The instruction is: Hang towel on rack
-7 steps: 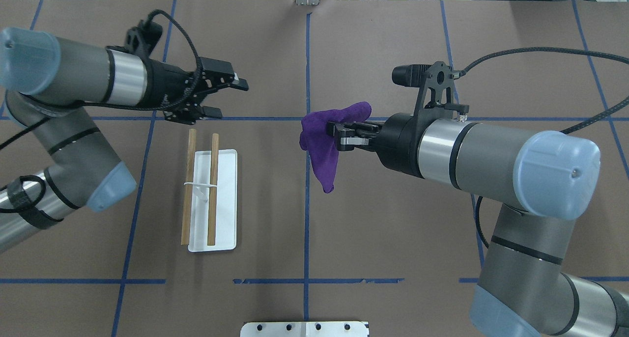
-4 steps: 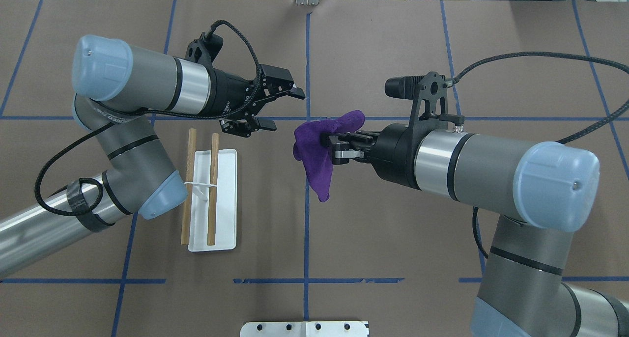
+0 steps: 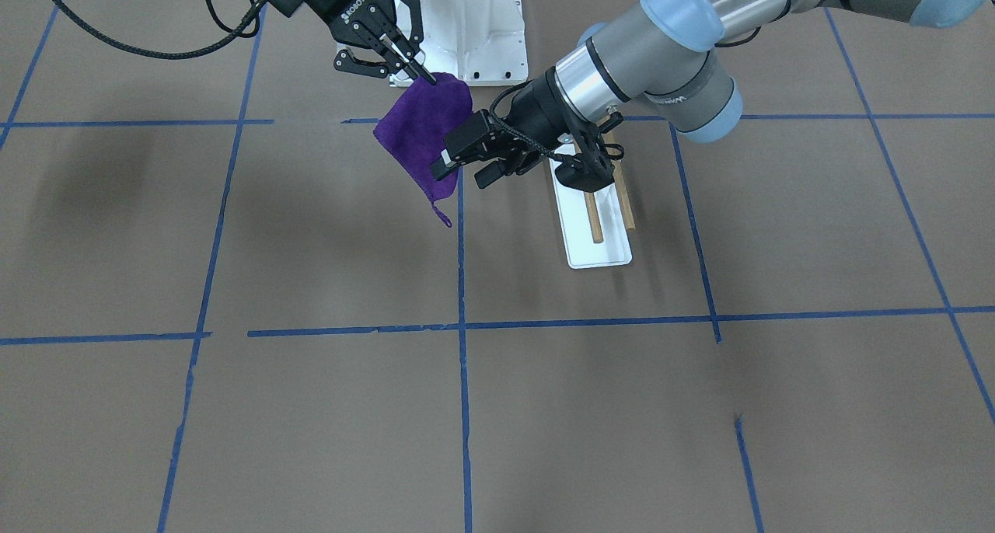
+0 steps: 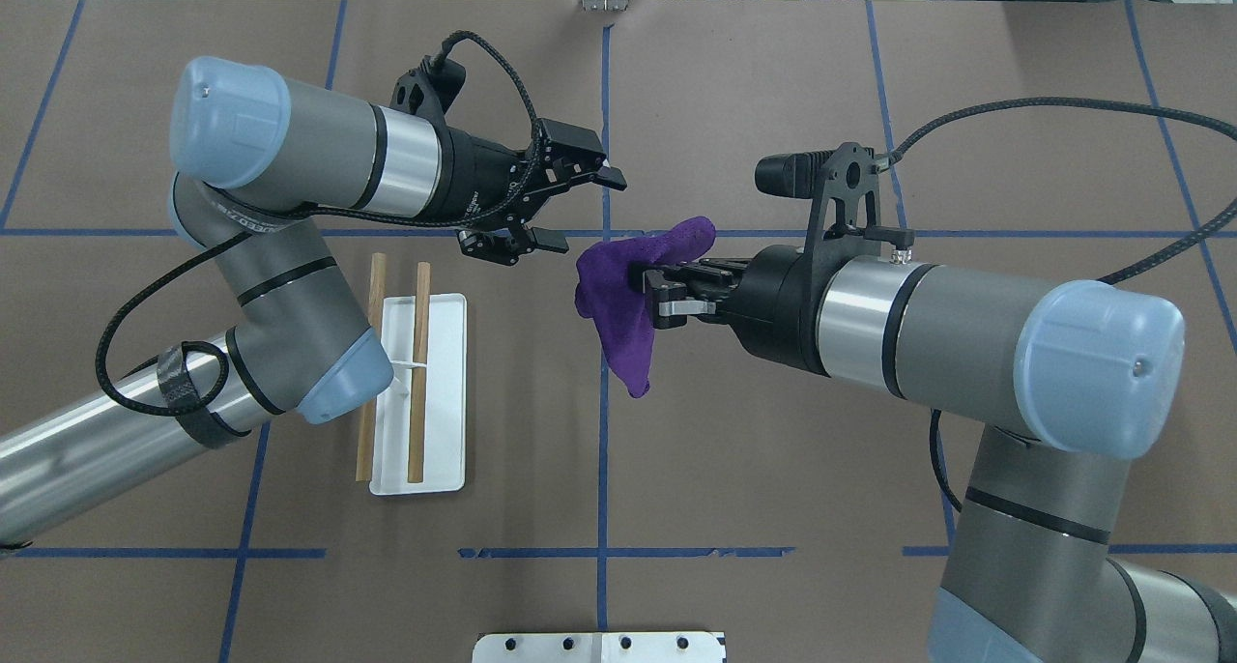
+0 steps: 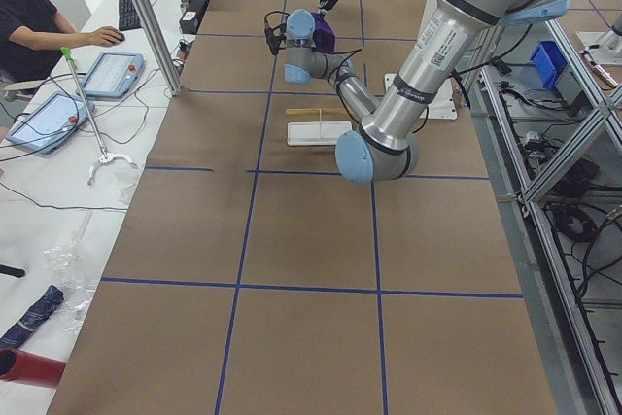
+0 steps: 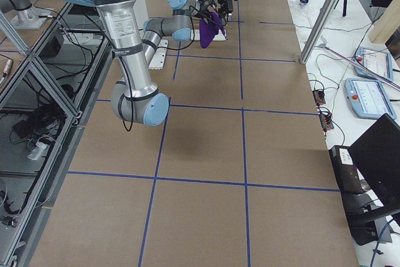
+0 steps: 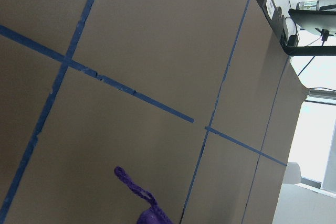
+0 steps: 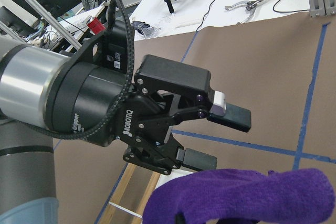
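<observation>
Overhead exterior: towel (image 4: 626,330) hangs from right end effector (image 4: 647,293).

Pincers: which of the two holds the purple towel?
The right pincer, shut on the towel; the left pincer is open and holds nothing.

Two grippers: the left gripper (image 4: 585,212) at upper centre of the overhead view, the right gripper (image 4: 649,291) just right of it. One purple towel (image 4: 618,334). One rack (image 4: 440,421) at lower left, with two wooden rods (image 4: 421,305) (side by side, parallel). One white pedestal (image 4: 599,647) at bottom centre. One person (image 5: 29,17) at the left side view's upper left.
</observation>
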{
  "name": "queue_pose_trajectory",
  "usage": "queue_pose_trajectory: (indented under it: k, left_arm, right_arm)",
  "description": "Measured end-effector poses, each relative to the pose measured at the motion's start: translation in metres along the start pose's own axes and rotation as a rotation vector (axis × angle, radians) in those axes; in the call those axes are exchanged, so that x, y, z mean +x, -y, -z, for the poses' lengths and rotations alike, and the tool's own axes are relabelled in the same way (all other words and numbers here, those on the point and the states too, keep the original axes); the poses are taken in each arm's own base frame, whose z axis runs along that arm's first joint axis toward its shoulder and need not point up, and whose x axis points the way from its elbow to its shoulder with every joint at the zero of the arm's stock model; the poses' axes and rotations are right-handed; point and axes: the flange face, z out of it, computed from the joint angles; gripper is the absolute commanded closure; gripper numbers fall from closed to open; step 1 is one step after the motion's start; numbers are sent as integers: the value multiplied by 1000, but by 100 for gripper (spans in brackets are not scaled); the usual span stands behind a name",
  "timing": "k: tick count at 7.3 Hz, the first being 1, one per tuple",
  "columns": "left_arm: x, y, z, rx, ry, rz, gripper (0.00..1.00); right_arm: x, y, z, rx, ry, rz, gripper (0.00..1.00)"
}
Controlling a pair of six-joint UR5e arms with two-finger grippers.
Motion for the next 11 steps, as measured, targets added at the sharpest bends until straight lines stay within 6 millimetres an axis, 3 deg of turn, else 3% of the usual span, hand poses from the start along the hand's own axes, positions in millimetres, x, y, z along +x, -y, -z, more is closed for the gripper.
queue_pose_trajectory:
  k: [2, 3, 4, 5, 8, 9, 11]
  left_arm:
    - [2, -11, -8, -21, 5, 2, 29]
    - [5, -15, -10, -39, 17, 7, 55]
    - [8, -20, -11, -69, 36, 13, 92]
    - [8, -22, -12, -87, 47, 16, 100]
    - [8, -24, -10, -100, 52, 15, 100]
    - [9, -24, -10, -99, 51, 15, 100]
    - [10, -23, -8, -102, 50, 13, 100]
  right_arm:
    - [-1, 1, 2, 2, 4, 0, 100]
    - [-1, 1, 2, 3, 4, 1, 100]
    - [-1, 1, 2, 3, 4, 1, 100]
    - [-1, 1, 2, 3, 4, 1, 100]
    - [-2, 1, 9, 3, 14, 1, 100]
    - [-3, 1, 10, 1, 17, 0, 1]
    - [-3, 1, 11, 0, 19, -3, 0]
